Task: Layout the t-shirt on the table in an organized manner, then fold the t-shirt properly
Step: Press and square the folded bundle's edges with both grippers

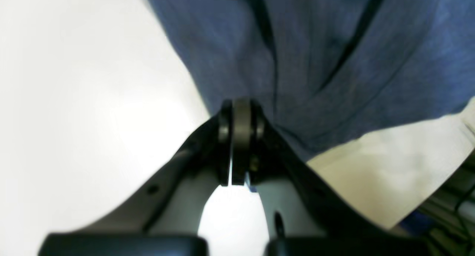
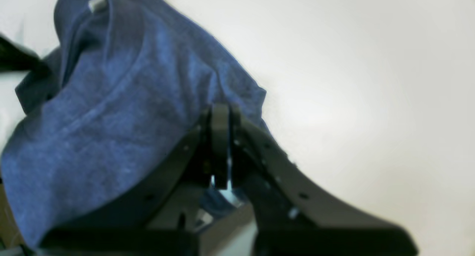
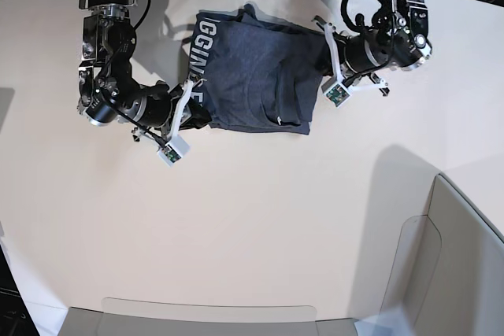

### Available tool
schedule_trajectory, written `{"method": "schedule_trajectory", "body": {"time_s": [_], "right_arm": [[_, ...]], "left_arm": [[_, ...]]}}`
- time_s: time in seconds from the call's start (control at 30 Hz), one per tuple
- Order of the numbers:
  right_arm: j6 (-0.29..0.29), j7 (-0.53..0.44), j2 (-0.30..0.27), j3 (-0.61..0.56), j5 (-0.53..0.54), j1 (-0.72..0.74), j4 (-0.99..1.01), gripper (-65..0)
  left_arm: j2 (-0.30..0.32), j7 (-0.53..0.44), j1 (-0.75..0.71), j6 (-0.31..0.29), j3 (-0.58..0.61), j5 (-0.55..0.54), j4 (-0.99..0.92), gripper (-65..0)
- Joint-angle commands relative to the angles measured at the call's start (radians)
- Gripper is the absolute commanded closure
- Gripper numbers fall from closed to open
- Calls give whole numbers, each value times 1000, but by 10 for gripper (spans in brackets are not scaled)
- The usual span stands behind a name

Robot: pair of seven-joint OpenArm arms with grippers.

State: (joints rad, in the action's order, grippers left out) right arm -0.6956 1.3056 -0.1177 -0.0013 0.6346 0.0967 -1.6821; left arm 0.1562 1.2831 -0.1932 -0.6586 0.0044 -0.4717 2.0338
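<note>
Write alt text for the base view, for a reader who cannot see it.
Seen from overhead, two robot arms hover over opposite sides of a dark navy t-shirt on an off-white table. The right gripper is shut above the side with white lettering, the left gripper above the other. The cloth is creased and bunched.

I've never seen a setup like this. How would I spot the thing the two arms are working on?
Look at the big off-white table, toward its far edge between the two arms. There lies a crumpled dark navy-blue t-shirt, the only cloth item, with white block lettering along one side.
</note>
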Motion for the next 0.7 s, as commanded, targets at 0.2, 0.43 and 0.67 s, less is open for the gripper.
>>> {"method": "schedule_trajectory", "body": {"time_s": [0.2,0.43,0.67], "right_arm": [[-3,-7,20,2,-83,2,-16,0],[-3,-8,95,2,-243,-27,-17,0],[-3,-10,97,-55,-249,-27,-16,0]], "left_arm": [[-60,-10,53,-3,26,-309,18,0],[-63,23,57,4,90,-433,-5,0],[-57,20,59,9,136,-427,-212,0]]}}
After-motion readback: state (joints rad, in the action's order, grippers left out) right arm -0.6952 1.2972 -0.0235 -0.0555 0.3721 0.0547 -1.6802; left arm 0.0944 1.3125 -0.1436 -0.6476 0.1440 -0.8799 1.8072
